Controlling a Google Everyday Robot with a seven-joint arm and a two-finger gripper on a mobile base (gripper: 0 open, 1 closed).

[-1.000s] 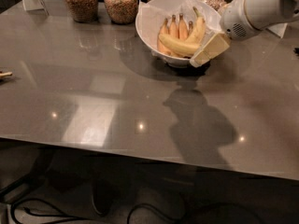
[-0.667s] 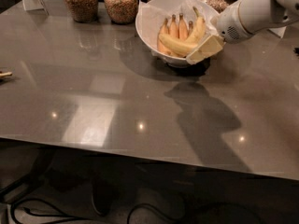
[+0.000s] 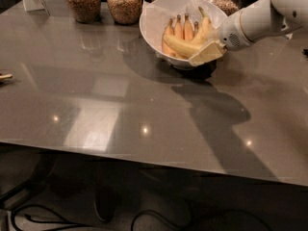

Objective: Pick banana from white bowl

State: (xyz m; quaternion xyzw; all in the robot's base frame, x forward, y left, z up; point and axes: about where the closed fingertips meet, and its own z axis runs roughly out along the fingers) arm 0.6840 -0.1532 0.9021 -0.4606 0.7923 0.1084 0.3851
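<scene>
Edging leftward since a second ago, the beige pincer [image 3: 207,54] is now hanging at the near-right rim of the white bowl [image 3: 150,32], which is deep, round and paper-lined. Inside it the banana [image 3: 179,45], smooth, pale and gently curved, is lying with its long axis running left to right. Its right end is disappearing behind the pincer, so I cannot tell whether the pincer is clenched or released.
</scene>
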